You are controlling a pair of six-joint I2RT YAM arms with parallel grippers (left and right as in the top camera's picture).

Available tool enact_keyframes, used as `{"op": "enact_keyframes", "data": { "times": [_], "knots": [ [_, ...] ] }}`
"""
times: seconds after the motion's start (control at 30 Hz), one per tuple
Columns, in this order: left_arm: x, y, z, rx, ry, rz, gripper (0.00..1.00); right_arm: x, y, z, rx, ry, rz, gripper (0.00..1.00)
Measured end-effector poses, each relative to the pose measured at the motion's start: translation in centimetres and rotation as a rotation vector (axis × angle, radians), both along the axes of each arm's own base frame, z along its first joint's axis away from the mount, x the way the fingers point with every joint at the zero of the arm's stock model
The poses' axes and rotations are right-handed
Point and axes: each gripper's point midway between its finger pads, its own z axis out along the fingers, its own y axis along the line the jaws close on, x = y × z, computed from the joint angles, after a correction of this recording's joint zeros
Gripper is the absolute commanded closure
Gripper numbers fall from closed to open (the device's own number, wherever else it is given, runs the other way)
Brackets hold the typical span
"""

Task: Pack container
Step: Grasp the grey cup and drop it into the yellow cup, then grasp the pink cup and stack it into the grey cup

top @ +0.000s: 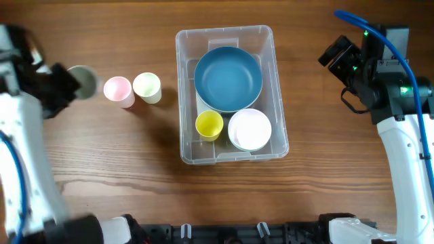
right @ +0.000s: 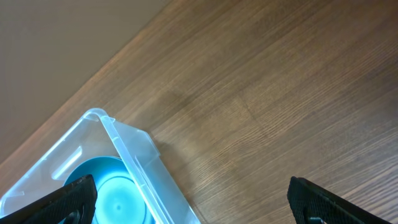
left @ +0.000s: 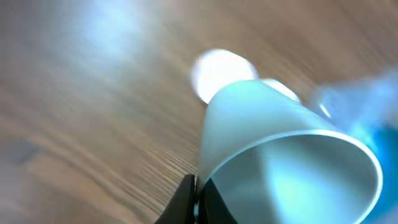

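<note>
The clear plastic container (top: 187, 102) sits mid-table and holds a big blue bowl (top: 228, 78), a yellow cup (top: 209, 125) and a white bowl (top: 249, 129). My left gripper (top: 66, 83) at the far left is shut on the rim of a pale grey-green cup (top: 83, 80), held tilted above the table; in the left wrist view the cup (left: 273, 149) fills the lower right of the frame with one finger inside and one outside its rim (left: 196, 198). My right gripper (top: 333, 55) is open and empty, raised right of the container; its view shows the container corner (right: 134, 152).
A pink cup (top: 118, 89) and a pale green cup (top: 147, 87) stand side by side on the wooden table, between the held cup and the container. The right arm's blue cable arcs above its wrist.
</note>
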Motion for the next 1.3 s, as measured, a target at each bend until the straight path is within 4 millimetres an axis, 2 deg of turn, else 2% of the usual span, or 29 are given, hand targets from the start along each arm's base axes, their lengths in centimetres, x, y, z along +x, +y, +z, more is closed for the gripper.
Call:
{"op": "enact_keyframes", "data": {
  "times": [0.07, 0.1, 0.13, 0.17, 0.27, 0.3, 0.37, 0.5, 0.63, 0.83, 0.87, 0.93, 1.0, 1.07, 1.13, 1.2, 1.23, 1.27, 1.3],
  "knots": [
    [0.2, -7.1, 1.5, -0.004, -0.05, -0.219, 0.96, 0.0, 0.0, 0.0, 0.0, 0.0, 0.0, 0.0],
    [0.2, -9.4, 1.5, -0.007, -0.051, -0.289, 0.96, 0.0, 0.0, 0.0, 0.0, 0.0, 0.0, 0.0],
    [0.2, -11.7, 1.3, 0.004, -0.05, -0.363, 0.96, 0.0, 0.0, 0.0, 0.0, 0.0, 0.0, 0.0],
    [0.0, -15.0, 0.9, 0.01, -0.051, -0.466, 0.96, 0.0, 0.0, 0.0, 0.0, 0.0, 0.0, 0.0],
    [-0.3, -21.1, -1.3, 0.027, -0.037, -0.639, 0.96, 0.0, 0.0, 0.0, 0.0, 0.0, 0.0, 0.0],
    [-0.4, -22.5, -2.4, 0.03, -0.015, -0.675, 0.96, 0.0, 0.0, 0.0, 0.0, 0.0, 0.0, 0.0],
    [-0.4, -23.9, -4.5, 0.04, 0.027, -0.704, 0.96, 0.0, 0.0, 0.0, 0.0, 0.0, 0.0, 0.0],
    [-0.3, -25.6, -8.3, 0.06, 0.127, -0.719, 0.96, 0.0, 0.0, 0.0, 0.0, 0.0, 0.0, 0.0],
    [-0.7, -25.3, -10.5, 0.073, 0.219, -0.708, 0.95, 0.0, 0.0, 0.0, 0.0, 0.0, 0.0, 0.0],
    [-1.1, -25.0, -11.2, 0.079, 0.258, -0.691, 0.74, 0.0, 0.0, 0.0, 0.0, 0.0, 0.0, 0.0],
    [-1.2, -24.9, -11.3, 0.08, 0.266, -0.689, 0.67, 0.0, 0.0, 0.0, 0.0, 0.0, 0.0, 0.0],
    [-1.8, -24.5, -11.0, 0.085, 0.286, -0.684, 0.52, 0.0, 0.0, 0.0, 0.0, 0.0, 0.0, 0.0],
    [-2.0, -24.0, -9.7, 0.094, 0.268, -0.675, 0.38, 0.0, 0.0, 0.0, 0.0, 0.0, 0.0, 0.0],
    [-1.5, -23.0, -7.7, 0.115, 0.205, -0.656, 0.34, 0.0, 0.0, 0.0, 0.0, 0.0, 0.0, 0.0],
    [-0.7, -20.2, -4.4, 0.154, 0.103, -0.576, 0.32, 0.0, 0.0, 0.0, 0.0, 0.0, 0.0, 0.01],
    [0.2, -15.3, -1.1, 0.213, 0.009, -0.433, 0.33, 0.0, 0.0, 0.0, 0.0, 0.001, 0.0, 0.01],
    [0.6, -12.7, -0.2, 0.234, -0.014, -0.349, 0.34, 0.0, 0.0, 0.0, 0.0, 0.001, 0.0, 0.0],
    [1.0, -10.9, 0.1, 0.249, -0.02, -0.294, 0.35, 0.0, 0.0, 0.0, 0.0, 0.002, 0.0, 0.0],
    [1.7, -7.0, -0.1, 0.261, -0.01, -0.168, 0.36, 0.0, 0.0, 0.0, 0.0, 0.0, 0.0, 0.0]
  ]
}}
